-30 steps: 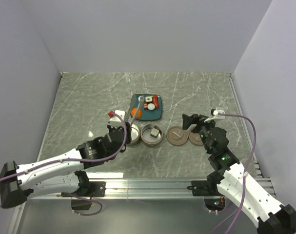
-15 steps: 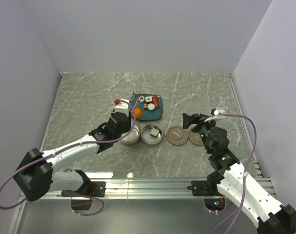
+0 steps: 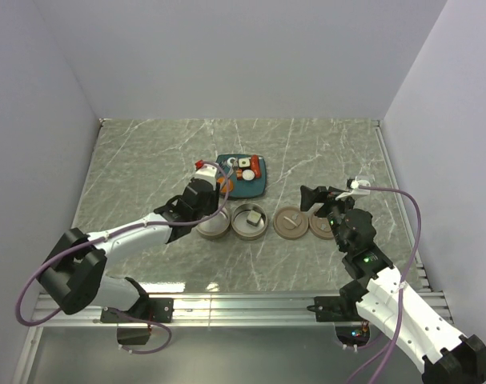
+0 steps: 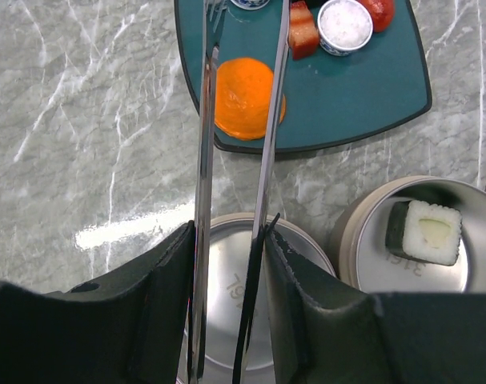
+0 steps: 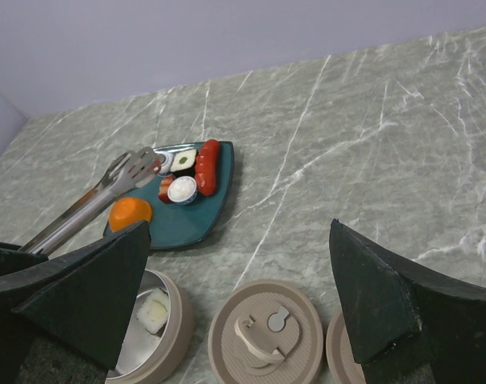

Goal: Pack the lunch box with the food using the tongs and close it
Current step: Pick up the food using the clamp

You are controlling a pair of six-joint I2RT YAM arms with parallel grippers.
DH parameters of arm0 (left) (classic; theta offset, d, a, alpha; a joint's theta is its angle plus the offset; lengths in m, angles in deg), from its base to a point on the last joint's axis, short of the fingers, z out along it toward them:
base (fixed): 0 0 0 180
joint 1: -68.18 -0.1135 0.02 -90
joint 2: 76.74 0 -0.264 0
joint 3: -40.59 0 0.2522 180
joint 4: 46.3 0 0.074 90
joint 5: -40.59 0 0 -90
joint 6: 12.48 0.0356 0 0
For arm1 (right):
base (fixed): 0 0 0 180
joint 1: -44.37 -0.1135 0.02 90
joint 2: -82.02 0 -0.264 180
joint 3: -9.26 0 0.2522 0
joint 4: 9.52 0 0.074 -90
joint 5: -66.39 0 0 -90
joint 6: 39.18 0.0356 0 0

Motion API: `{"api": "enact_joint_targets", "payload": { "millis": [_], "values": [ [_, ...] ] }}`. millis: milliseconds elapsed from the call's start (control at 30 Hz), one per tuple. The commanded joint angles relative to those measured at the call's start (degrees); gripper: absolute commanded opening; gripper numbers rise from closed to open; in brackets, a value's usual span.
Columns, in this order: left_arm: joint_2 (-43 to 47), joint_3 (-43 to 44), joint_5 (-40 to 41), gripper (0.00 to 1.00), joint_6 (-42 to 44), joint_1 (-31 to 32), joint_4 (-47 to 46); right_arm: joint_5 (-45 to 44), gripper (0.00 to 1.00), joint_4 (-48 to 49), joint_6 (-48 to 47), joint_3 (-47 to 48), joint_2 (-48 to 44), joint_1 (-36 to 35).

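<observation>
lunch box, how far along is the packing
Done: both lids are off, and one roll lies in the right tin. In hand: the left gripper holds the tongs, tips empty over the plate, above the orange ball. Left: the left tin is empty; the ball, sausages and other rolls are on the plate; both lids need fitting.

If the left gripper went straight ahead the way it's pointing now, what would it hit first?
Probably the orange ball at the near corner of the teal plate: the tongs in the left gripper reach over it. Height is unclear, so they might pass above it.
</observation>
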Motion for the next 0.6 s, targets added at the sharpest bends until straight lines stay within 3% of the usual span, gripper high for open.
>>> {"api": "enact_joint_targets", "payload": {
  "millis": [0,567],
  "values": [
    [-0.5,2.7,-1.5,0.44,0.8,-0.9,-3.8,-0.8,0.99,2.4,-0.8,2.1,0.0,0.3],
    [-7.2,7.0,-2.2,0.43,2.2,-3.0,-4.1,-1.0,0.99,2.3,-0.8,1.8,-1.0,0.3]
  ]
}}
